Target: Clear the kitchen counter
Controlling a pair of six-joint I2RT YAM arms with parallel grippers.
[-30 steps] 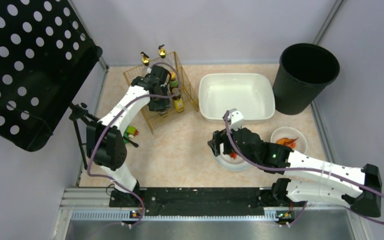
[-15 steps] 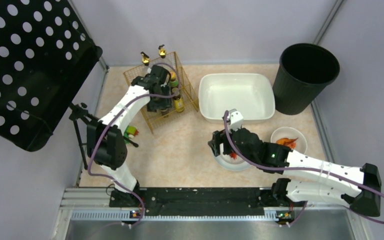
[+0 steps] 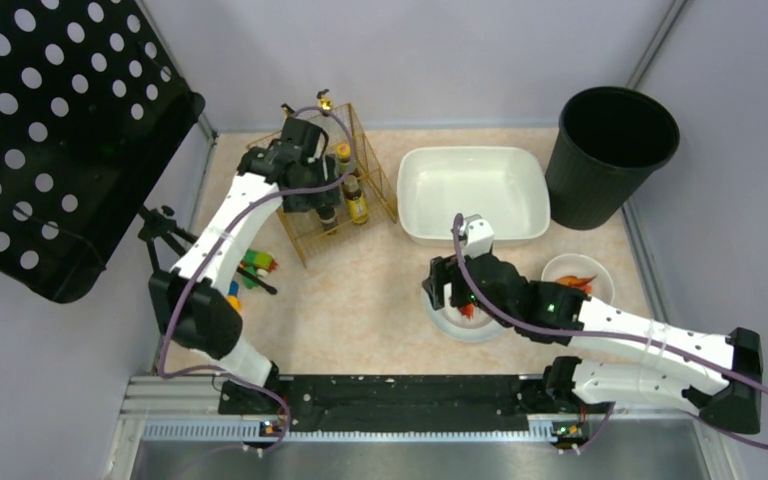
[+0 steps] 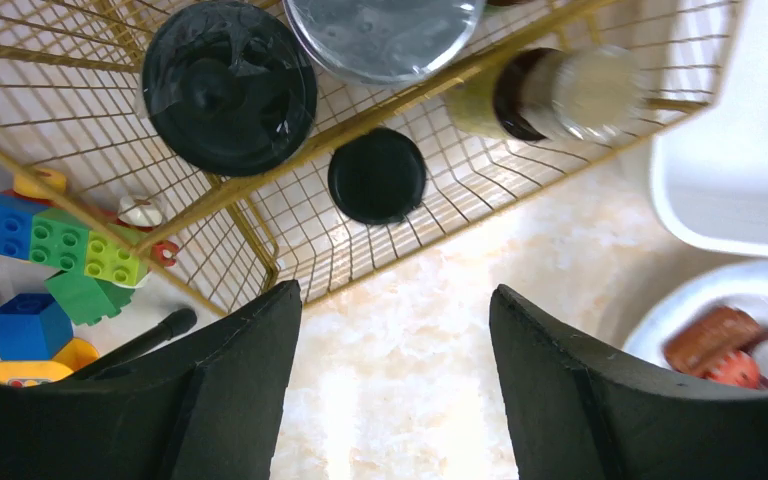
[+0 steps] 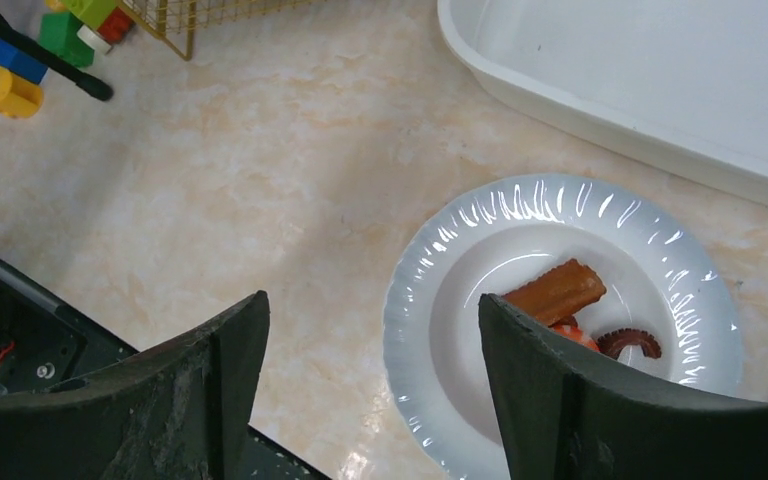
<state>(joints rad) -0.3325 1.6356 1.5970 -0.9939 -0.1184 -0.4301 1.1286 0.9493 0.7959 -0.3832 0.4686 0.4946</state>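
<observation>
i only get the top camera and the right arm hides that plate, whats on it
observer: the plate holds a brown stick and a dark curled piece.
operator: right gripper grabbing any of it
observer: no, the right gripper is open with nothing between its fingers; the food sits by one finger.
operator: left one got a bottle
observer: no, the left gripper is open and empty; a black-lidded jar stands in the wire basket beyond it.
</observation>
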